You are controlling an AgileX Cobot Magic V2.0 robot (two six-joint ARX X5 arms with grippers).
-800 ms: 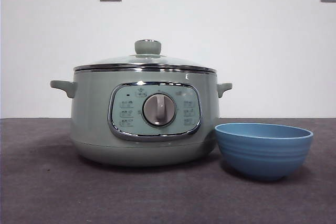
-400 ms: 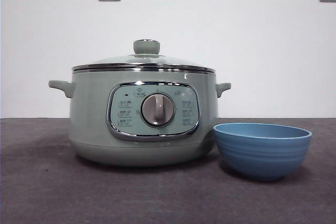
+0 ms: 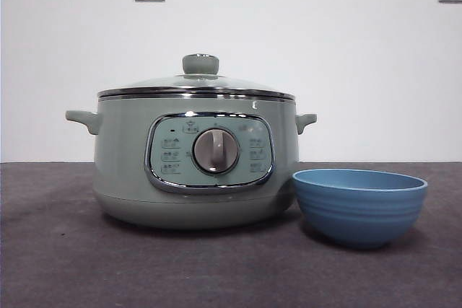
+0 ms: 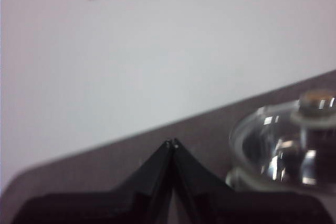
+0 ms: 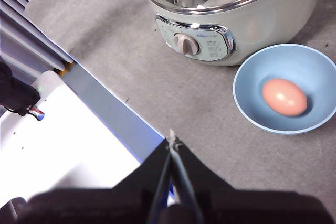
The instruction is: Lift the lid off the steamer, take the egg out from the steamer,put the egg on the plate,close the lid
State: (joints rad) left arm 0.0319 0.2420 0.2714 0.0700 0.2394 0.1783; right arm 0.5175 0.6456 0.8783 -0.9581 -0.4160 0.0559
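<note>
The glass lid point(image 3: 196, 83) is sitting squarely on the sage-green steamer point(image 3: 195, 156), its knob point(image 3: 200, 63) upright at the centre, and the egg point(image 5: 284, 97) is lying in the blue plate point(image 3: 359, 207), which is standing on the table point(image 3: 72, 265) just beside the steamer's control-panel side. Judging by this, every step of the task looks done and no further grasp is being called for.

The left gripper point(image 4: 171, 143) is hanging with its jaws pressed together and empty, off to one side of the lid and above the table; it is the nearer arm to the knob. The right gripper point(image 5: 172, 139) is likewise pinched together on nothing, hovering high above the table, with the plate and steamer well apart from it.

Compared with a second ago, the steamer and plate are appearing very slightly further left in the front view; the left gripper is also lower and turned differently.
</note>
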